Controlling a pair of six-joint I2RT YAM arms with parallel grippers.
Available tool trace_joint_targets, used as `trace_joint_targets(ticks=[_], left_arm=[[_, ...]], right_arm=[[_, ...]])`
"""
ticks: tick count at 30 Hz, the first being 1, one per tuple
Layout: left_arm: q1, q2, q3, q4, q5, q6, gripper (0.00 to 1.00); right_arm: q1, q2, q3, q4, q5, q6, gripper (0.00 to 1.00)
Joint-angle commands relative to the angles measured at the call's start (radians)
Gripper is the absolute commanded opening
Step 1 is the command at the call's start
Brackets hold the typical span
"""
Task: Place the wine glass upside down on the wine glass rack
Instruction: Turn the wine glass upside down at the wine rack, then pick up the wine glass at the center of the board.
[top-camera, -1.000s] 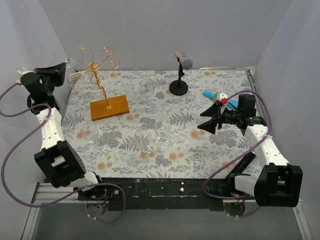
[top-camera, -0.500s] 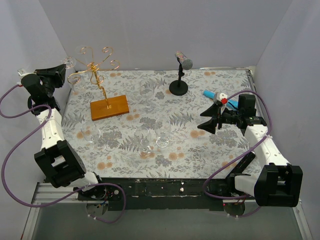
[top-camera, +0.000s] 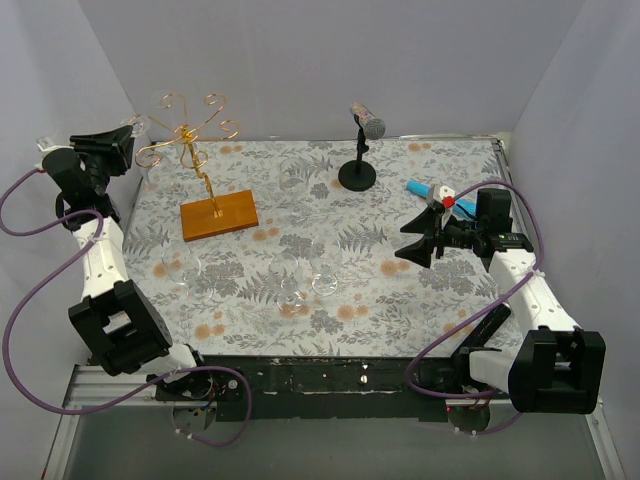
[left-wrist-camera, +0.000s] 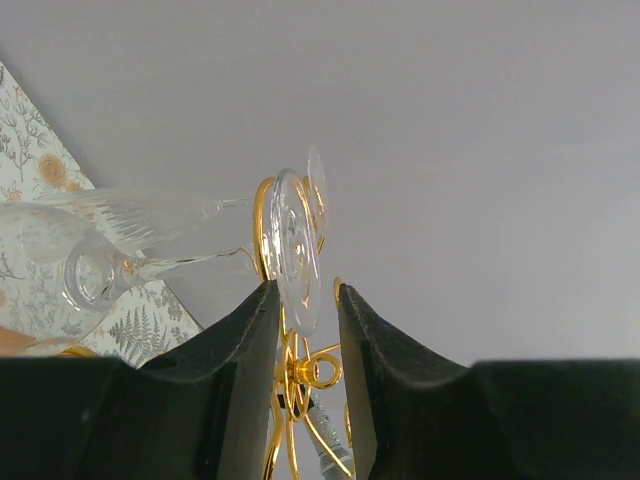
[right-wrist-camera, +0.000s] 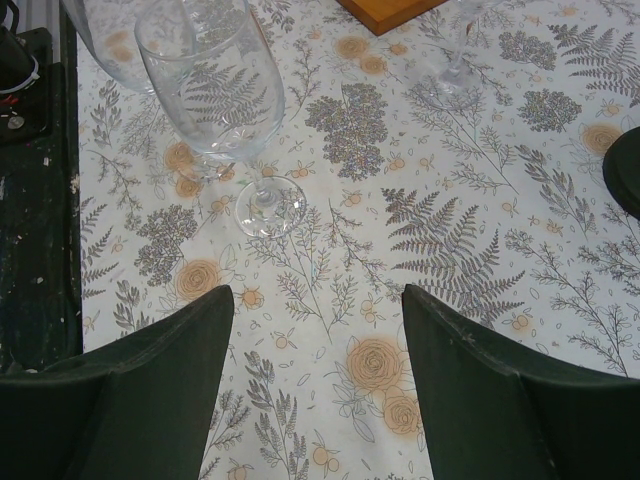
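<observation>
My left gripper (left-wrist-camera: 302, 300) has let go of the glass's foot, bowl lying leftward | rack (left-wrist-camera: 260, 215) curl just behind that foot, wall (left-wrist-camera: 480, 150) beyond | my right gripper (right-wrist-camera: 318, 300) spread over open table (right-wrist-camera: 450, 250), spare glasses (right-wrist-camera: 215, 90) ahead

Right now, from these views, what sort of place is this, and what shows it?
Probably a robot test booth: grey walls box in a floral-clothed table, left arm and right arm bolted at its near edge, wine glass rack and microphone as props.
</observation>
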Motion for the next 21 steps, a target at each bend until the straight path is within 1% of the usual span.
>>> trace_joint_targets(ticks=[1, 5, 11, 15, 16, 18, 20, 21], left_arm=[[0.008, -0.075, -0.006, 0.012, 0.011, -0.030, 0.33], [0.017, -0.101, -0.016, -0.013, 0.001, -0.012, 0.41], [0.028, -0.139, -0.014, -0.077, -0.027, 0.042, 0.58], [0.030, -0.178, -0.022, -0.129, -0.059, 0.102, 0.70], [0.030, -0.190, -0.023, -0.140, -0.065, 0.117, 0.71], [0.031, -0.211, -0.023, -0.168, -0.080, 0.159, 0.76], [0.033, -0.241, -0.022, -0.204, -0.082, 0.212, 0.77], [0.033, -0.254, -0.020, -0.221, -0.084, 0.243, 0.81]], right_arm=[[-0.003, -0.006, 0.036, -0.005, -0.007, -0.018, 0.76], [-0.004, -0.006, 0.036, -0.007, -0.010, -0.021, 0.76], [-0.004, -0.006, 0.036, -0.008, -0.007, -0.021, 0.76], [-0.004, -0.009, 0.036, -0.011, -0.006, -0.024, 0.76], [-0.003, -0.007, 0.036, -0.011, -0.007, -0.025, 0.76], [-0.004, -0.009, 0.036, -0.011, -0.006, -0.025, 0.76], [-0.003, -0.009, 0.038, -0.013, -0.002, -0.031, 0.76], [-0.004, -0.009, 0.038, -0.014, -0.001, -0.033, 0.76]])
